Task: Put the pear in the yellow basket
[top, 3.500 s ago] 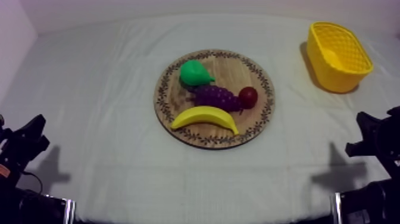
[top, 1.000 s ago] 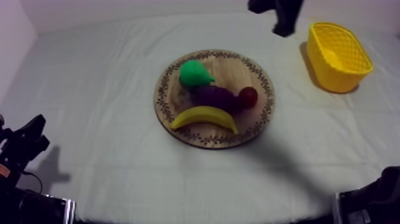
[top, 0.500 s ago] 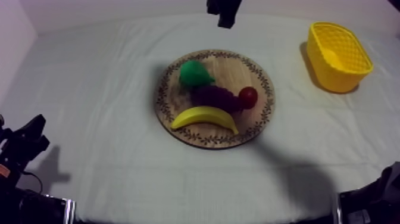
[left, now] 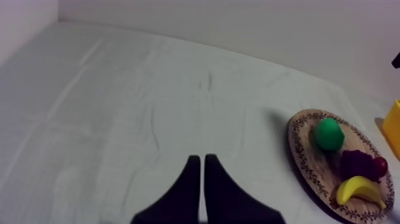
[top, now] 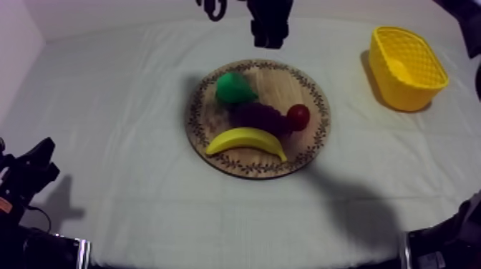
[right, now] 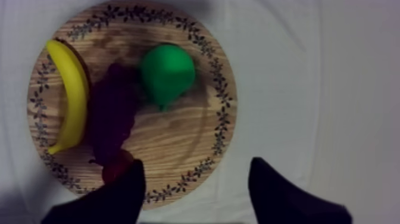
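Observation:
The green pear lies on the far left part of the round wooden board, beside the purple grapes. My right gripper hangs over the board's far edge. In the right wrist view it stands open with nothing between its fingers, and the pear sits on the board ahead of them. The yellow basket stands at the far right. My left gripper rests low at the left, its fingers shut together as a narrow wedge.
A banana lies along the board's near side and a small red fruit sits right of the grapes. In the right wrist view the grapes touch the pear's side. Open cloth lies all around the board.
My right gripper has risen and travelled across the table, from the near right to over the board's far edge, and its fingers have opened. The left arm is still.

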Robot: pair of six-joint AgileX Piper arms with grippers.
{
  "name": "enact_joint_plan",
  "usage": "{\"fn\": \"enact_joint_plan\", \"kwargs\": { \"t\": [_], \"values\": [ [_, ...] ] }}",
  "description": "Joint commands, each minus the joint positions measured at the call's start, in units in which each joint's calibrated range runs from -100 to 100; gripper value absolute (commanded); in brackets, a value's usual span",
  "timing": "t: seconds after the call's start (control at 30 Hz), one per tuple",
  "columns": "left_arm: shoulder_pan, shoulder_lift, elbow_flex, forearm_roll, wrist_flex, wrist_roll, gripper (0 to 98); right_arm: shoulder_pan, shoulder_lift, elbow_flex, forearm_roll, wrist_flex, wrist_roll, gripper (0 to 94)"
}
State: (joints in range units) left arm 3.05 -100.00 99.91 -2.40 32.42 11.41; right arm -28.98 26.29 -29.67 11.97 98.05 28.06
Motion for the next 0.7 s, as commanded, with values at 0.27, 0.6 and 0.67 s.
{"fn": "enact_joint_plan", "kwargs": {
  "t": [0.27,0.6,0.67],
  "values": [
    [0.0,0.0,0.0,-0.02,0.0,0.0,0.1,-0.7,6.9,0.3,-0.8,-0.1,-0.8,70.9],
    [0.0,0.0,0.0,-0.02,0.0,0.0,0.1,-0.8,19.8,-8.5,-1.5,-0.5,-1.4,74.8],
    [0.0,0.0,0.0,-0.02,0.0,0.0,0.1,-0.8,22.4,-10.9,-1.4,-0.5,-1.4,75.2]
  ]
}}
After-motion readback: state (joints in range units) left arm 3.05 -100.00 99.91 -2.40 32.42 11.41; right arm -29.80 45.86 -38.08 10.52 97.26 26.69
